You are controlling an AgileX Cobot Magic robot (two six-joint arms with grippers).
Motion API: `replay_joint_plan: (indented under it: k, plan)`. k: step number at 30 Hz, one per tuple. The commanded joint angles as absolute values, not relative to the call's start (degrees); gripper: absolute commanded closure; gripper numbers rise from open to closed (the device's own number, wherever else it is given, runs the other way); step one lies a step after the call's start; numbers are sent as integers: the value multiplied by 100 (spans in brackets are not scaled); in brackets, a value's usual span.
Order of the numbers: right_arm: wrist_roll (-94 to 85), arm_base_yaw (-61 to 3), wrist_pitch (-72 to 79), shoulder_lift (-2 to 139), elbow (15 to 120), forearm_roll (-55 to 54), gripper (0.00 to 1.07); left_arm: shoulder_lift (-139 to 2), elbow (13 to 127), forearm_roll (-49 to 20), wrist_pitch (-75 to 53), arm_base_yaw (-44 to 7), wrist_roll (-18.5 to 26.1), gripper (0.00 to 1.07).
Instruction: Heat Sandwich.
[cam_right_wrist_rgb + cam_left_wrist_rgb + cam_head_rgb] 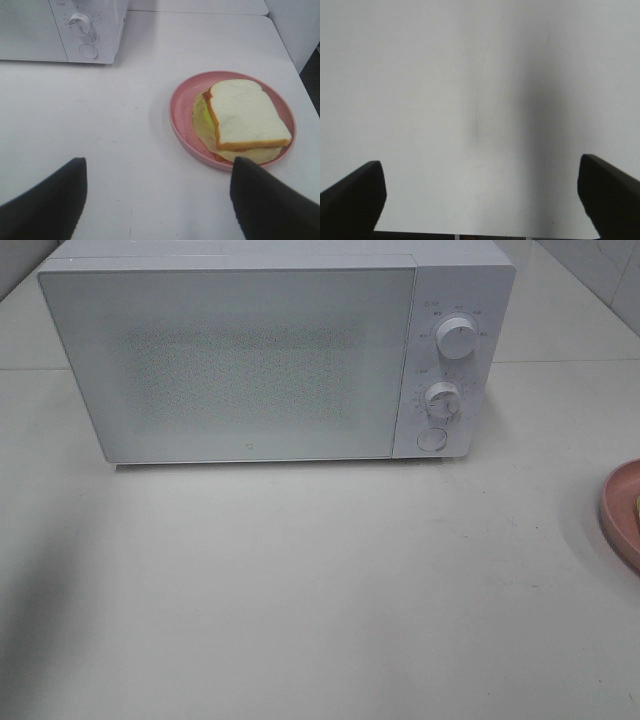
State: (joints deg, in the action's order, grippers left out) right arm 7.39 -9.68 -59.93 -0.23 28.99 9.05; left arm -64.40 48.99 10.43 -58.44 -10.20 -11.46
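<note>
just one sandwich (245, 120), one plate (181, 107)

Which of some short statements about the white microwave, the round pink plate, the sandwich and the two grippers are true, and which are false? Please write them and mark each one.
1. The door of the white box-shaped microwave is closed. True.
2. The sandwich of white bread lies on the round pink plate. True.
3. The round pink plate stands inside the microwave. False: it stands on the white table, to the right of the microwave, at the edge of the high view.
4. The right gripper is shut on the sandwich. False: its jaws stand apart and the sandwich is untouched.
5. The left gripper holds nothing. True.
6. The microwave has one round knob. False: it has two, an upper knob and a lower knob.
</note>
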Motion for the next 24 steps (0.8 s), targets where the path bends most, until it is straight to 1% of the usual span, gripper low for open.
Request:
replay_joint_plan:
  k: [1,6,9,12,13,14,15,16,17,18,19,22,24]
  plan:
    - [728,-922,-5970,-178,2893,934,31,-6062,4618,1089,-5873,-1003,-1209,7]
    - [728,-922,-5970,-178,2893,934,31,-5506,4400,1089,-5959,-1003,-1220,7]
    - [728,-922,-5970,-178,2893,934,31,-5134,4389,1089,-6423,-1003,-1169,7]
    - [728,-922,-5970,-178,2893,934,31,-4962,4372,1026,-6583,-1003,-1112,7]
    - [728,-922,-5970,-178,2893,934,31,-4807,4366,837,-6727,-1003,-917,8]
    - [728,-922,-5970,-178,2893,934,31,-4807,4366,837,-6727,-1003,-917,8]
    - [728,-922,-5970,-178,2893,934,31,-4727,4366,722,-6749,-1003,-796,8]
    - [728,-922,-5970,-178,2893,934,31,-4624,4366,544,-6755,-1003,-670,8]
    - [728,-922,-5970,-178,2893,934,31,-4372,4366,166,-6709,-1003,-447,8]
    - [728,-922,-5970,-178,2893,934,31,-4246,4366,0,-6681,-1003,-315,8]
    - [728,-922,-5970,-178,2893,934,31,-4246,4366,0,-6681,-1003,-315,8]
    - [728,-922,-5970,-178,2893,934,31,-3822,4366,-160,-6732,-1003,-40,8]
    - [728,-922,-5970,-178,2893,934,31,-3730,4366,-149,-6778,-1003,0,8]
